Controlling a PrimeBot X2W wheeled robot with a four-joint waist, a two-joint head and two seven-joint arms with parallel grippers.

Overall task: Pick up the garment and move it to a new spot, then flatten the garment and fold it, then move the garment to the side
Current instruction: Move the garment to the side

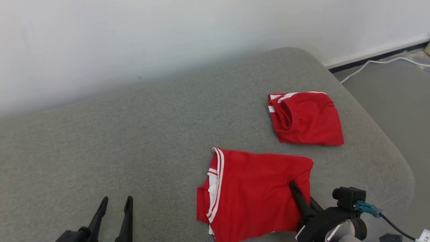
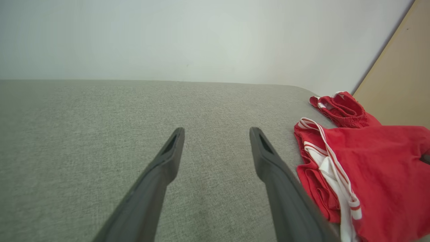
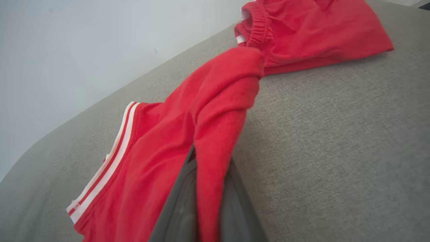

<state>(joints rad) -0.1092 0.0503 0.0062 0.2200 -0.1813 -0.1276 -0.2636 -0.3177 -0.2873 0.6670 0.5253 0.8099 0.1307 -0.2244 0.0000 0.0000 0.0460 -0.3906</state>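
Where the head view looks down on a grey cushioned surface (image 1: 134,141), a folded red garment (image 1: 255,191) with white trim lies at the near right, with red shorts (image 1: 307,117) close behind it. The right gripper (image 1: 297,193) pinches the garment's right edge. The left gripper (image 1: 117,201) hangs over bare fabric at lower left.

Left wrist view: its fingers (image 2: 168,158) stand spread wide (nothing between them), with the garment off to the right.

Right wrist view: dark fingers (image 3: 179,208) clamp a raised red fold.
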